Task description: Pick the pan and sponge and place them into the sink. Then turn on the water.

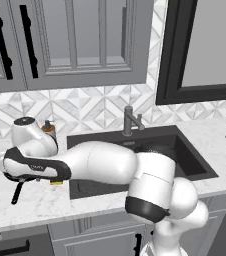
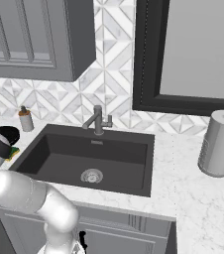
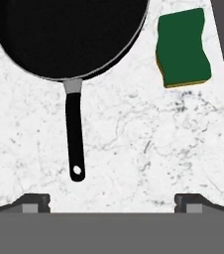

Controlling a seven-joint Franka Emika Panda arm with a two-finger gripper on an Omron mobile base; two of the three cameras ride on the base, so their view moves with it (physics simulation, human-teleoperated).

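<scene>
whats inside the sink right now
The sink holds just its round metal drain on the dark floor. In the left base view the arm covers much of the basin. The pan and sponge lie on the counter.

Even, diffuse light fills all three rendered views, with no single source apparent. The white marble table (image 3: 134, 149) reads bright, its grey veining crisp. Shadows are faint: only a thin dark edge shows under the sponge (image 3: 182, 47) toward 6 o'clock. The pan (image 3: 67, 34) is flat matte black, without glare, and the sink (image 2: 91, 158) stays uniformly dark. Edges look slightly soft and low in resolution; straight lines show no bending at the borders.
</scene>
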